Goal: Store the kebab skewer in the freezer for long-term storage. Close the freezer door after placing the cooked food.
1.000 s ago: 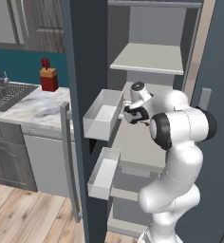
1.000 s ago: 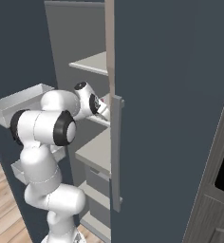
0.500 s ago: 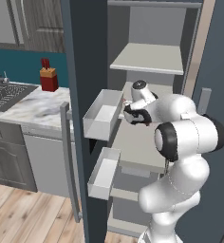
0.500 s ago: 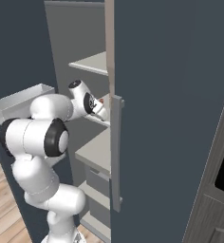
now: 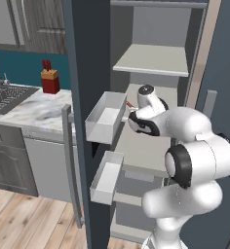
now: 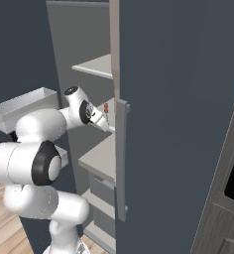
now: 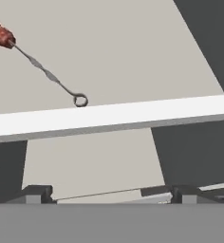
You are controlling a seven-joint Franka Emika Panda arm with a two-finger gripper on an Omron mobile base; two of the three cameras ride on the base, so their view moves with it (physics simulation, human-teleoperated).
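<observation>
In the hand view the gripper [image 7: 107, 194] has its two fingertips [image 7: 37, 193] set far apart at the bottom edge, with nothing between them. Just beyond them runs the pale front edge of a freezer shelf [image 7: 114, 117]. On that shelf lies the skewer [image 7: 35, 62], free of the gripper: its ringed wire end points toward the shelf edge and its red-brown chunks run off at the upper left.

In the left base view the white arm [image 5: 185, 160] reaches into the open freezer [image 5: 151, 63] at mid height, and the skewer's red tip [image 5: 129, 104] shows just past the wrist. The freezer door [image 5: 85, 97] stands open on the left, its white bins [image 5: 105, 119] facing inward. Farther left, a red knife block [image 5: 50, 80] stands on the marble counter [image 5: 24, 109] beside the sink [image 5: 5, 97].
</observation>
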